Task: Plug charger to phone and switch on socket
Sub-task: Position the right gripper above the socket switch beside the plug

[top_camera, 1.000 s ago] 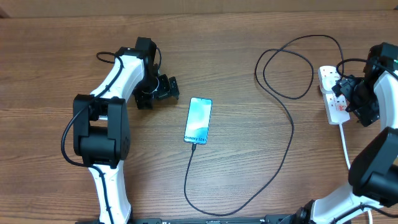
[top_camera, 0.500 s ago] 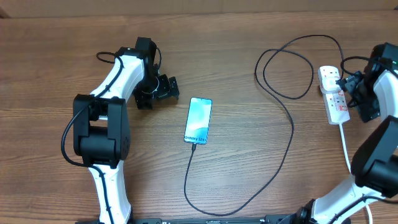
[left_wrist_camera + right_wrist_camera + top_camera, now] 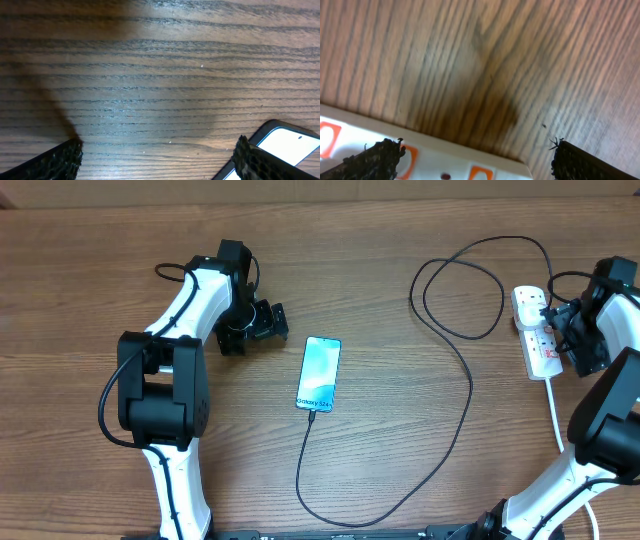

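— Where is the slim rectangular smartphone with the light blue screen (image 3: 319, 374)?
— It lies flat on the brown wood-grain table (image 3: 400, 240), near the middle, screen up. It is a little to the right of the left gripper (image 3: 272, 323) and not touching it. One corner of it shows in the left wrist view, beside a mesh-covered fingertip (image 3: 255, 160).
— And the long thin black cable (image 3: 470, 390)?
— Its small tip meets the smartphone's near short edge. From there it sweeps in a wide curve to the right, loops once at the far side, and runs to the far end of the white oblong power strip (image 3: 541, 360). I cannot tell whether its plug is seated, because the right gripper (image 3: 556, 330) covers that part.
— The claws?
— The left gripper has its fingers spread wide over bare wood, with nothing between them. The right gripper is also spread and empty, over the power strip's edge, where small orange-red switches (image 3: 407, 152) show. The strip's thick white cord (image 3: 555, 415) trails toward the near table edge.
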You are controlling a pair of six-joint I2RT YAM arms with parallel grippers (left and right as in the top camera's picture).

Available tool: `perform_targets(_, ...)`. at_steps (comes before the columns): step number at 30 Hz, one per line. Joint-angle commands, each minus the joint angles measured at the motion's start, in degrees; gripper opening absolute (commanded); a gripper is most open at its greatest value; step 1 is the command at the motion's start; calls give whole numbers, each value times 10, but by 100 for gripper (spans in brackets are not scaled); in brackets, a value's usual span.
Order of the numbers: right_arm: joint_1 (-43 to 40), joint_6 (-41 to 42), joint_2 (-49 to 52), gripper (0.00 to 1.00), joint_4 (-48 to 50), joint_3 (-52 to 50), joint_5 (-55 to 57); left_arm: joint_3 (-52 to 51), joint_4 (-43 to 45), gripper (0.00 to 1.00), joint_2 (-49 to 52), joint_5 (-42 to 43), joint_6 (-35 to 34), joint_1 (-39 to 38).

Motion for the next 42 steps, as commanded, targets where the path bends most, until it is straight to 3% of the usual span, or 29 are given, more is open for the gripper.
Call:
perform_targets(1, -6, 10, 24, 100, 13, 3, -10, 0, 5, 100, -5, 5, -4, -2)
perform_targets(18, -3, -28, 28, 100, 25, 3, -117, 0, 5, 100, -5, 5, -4, -2)
perform_targets(23, -3, -73, 28, 100, 41, 3, -160, 0, 5, 100, -5, 5, -4, -2)
perform_targets(42, 2, -77, 28, 100, 5, 3, -190, 0, 5, 100, -5, 5, -4, -2)
